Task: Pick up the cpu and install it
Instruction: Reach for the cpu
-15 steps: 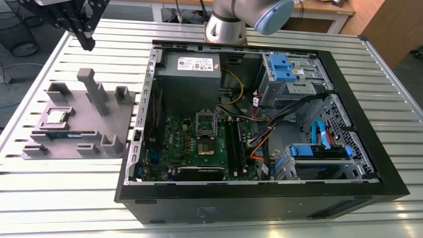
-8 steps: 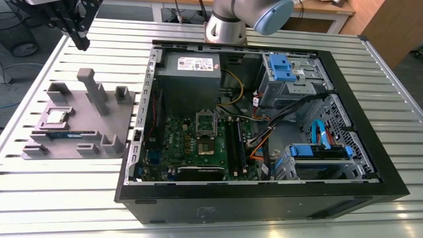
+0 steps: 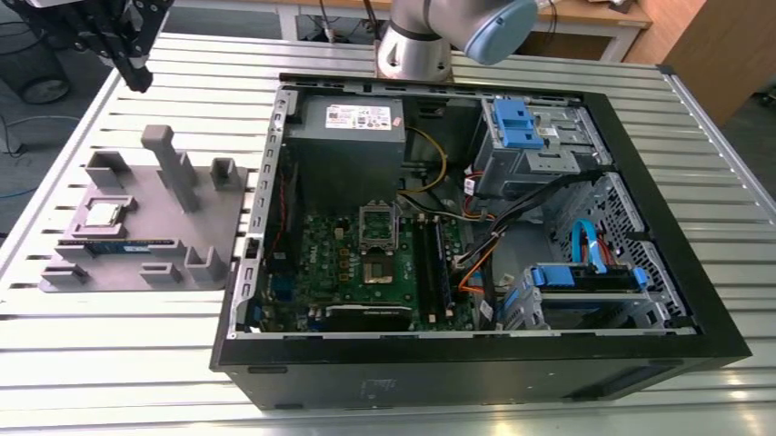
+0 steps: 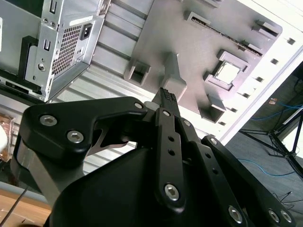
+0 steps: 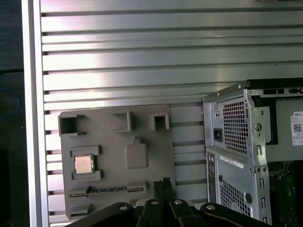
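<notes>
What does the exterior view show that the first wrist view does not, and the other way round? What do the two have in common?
Exterior view's extras: the blue drive brackets inside the computer case, the orange and blue cables, and the arm's silver and blue joint.

First wrist view's extras: the case's back panel, with the perforated vent and the power inlet.

Shared: the cpu resting in the grey tray, the memory stick beside it, the gripper apart from the cpu, and the slatted table.

silver arm [image 3: 412, 50] with a pale blue joint cap; matte black tool [image 4: 165, 96] with bolted linkages and silver screws
</notes>
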You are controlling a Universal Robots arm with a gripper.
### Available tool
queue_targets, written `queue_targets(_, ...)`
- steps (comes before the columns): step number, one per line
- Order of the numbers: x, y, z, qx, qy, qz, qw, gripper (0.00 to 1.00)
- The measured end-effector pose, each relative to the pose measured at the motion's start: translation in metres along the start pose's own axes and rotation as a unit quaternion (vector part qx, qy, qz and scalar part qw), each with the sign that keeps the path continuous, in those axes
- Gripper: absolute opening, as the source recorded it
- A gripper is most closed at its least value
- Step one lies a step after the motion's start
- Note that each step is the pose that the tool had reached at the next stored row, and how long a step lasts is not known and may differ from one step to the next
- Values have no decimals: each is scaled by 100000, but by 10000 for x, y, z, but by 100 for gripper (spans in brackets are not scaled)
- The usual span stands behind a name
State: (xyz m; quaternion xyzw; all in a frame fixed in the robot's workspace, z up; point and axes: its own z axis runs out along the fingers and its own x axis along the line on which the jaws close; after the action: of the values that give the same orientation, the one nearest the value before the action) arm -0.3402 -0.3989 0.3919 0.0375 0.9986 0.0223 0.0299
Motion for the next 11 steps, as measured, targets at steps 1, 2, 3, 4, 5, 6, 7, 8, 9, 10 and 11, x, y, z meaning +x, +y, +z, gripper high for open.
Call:
queue_targets(1, 16, -1, -1, 0, -17, 0, 100000, 11)
queue_targets(2, 31, -2, -1, -1, -32, -1, 100000, 11)
queue_targets(3, 46, -4, -2, -2, -48, -2, 100000, 11)
queue_targets(4, 61, -5, -3, -5, -63, -2, 100000, 11)
queue_targets(5, 77, -6, -3, -8, -82, -1, 100000, 11)
queue_targets(6, 92, -7, -4, -8, -95, -3, 100000, 11)
queue_targets(7, 108, -8, -5, -10, -112, -7, 100000, 11)
queue_targets(8, 122, -9, -6, -8, -123, -9, 100000, 11)
queue_targets(9, 137, -11, -6, -10, -141, -7, 100000, 11)
queue_targets(10, 152, -12, -7, -13, -154, -9, 100000, 11)
queue_targets(11, 167, -12, -8, -11, -164, -8, 100000, 11)
